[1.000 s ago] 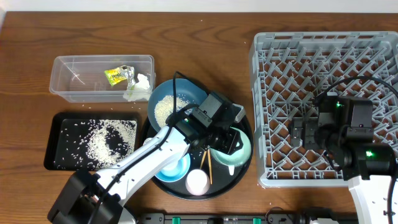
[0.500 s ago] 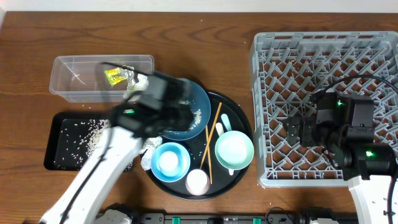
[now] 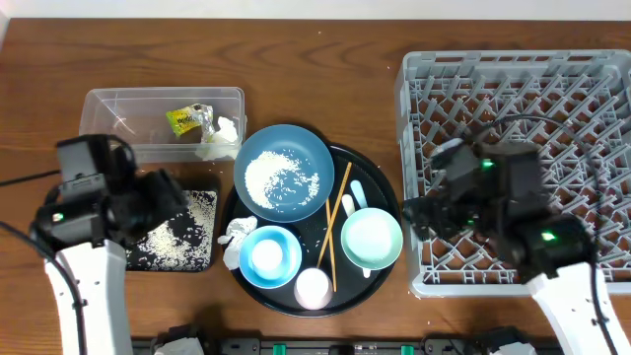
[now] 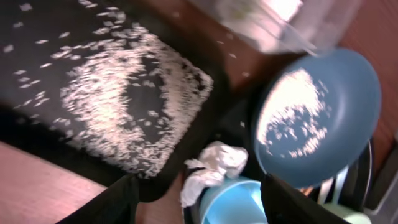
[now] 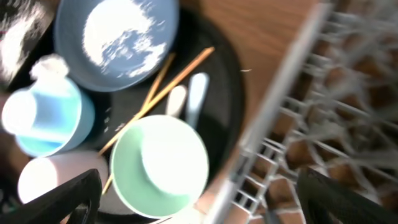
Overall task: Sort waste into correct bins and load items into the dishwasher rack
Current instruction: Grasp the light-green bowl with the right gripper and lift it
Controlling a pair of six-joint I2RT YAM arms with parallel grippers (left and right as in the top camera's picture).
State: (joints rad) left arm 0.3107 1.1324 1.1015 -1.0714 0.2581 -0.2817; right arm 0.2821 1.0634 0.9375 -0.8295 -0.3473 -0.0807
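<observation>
The green bowl [image 3: 371, 238] sits on the round tray [image 3: 381, 183] near the bench's front edge, beside the rack [image 3: 513, 89]. The right claw [image 5: 196, 180], wide and empty, hangs just rack-side of it; the left claw [image 4: 199, 193], also wide, is farther off.

1. The left arm [image 3: 84, 286] rises from the near-left edge. Its white forearm stands steep, and the black wrist on top is turned toward the middle.
2. The left gripper [image 4: 202, 202] points downward. Its two dark fingers [image 4: 115, 199] are spread wide with nothing between them.
3. The right arm [image 3: 572, 306] comes up from the near-right corner, with its black wrist angled to the left and slightly blurred.
4. The right gripper [image 5: 205, 199] also faces down, its fingers [image 5: 62, 199] wide apart and holding nothing.
</observation>
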